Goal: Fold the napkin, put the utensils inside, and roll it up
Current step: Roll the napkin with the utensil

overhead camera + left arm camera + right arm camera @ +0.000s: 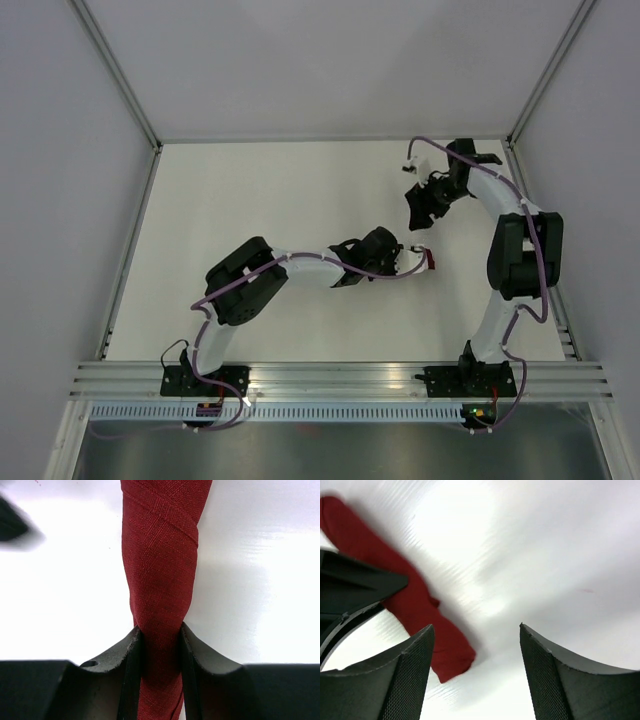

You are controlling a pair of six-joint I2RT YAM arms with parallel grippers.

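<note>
The napkin (160, 555) is a dark red cloth rolled into a narrow tube lying on the white table. My left gripper (160, 635) is shut on it, both fingers pressed against the sides of the roll. From the top view only a small red end of the napkin (431, 262) shows past the left gripper (408, 260). My right gripper (476, 630) is open with nothing between its fingers, held above the table beside one end of the napkin (420, 605). It hovers at the back right (418, 205). The utensils are not in view.
The white table (260, 200) is closed in by pale walls on the left, back and right. An aluminium rail (330, 378) with both arm bases runs along the near edge. A left finger (355, 585) shows at the left of the right wrist view.
</note>
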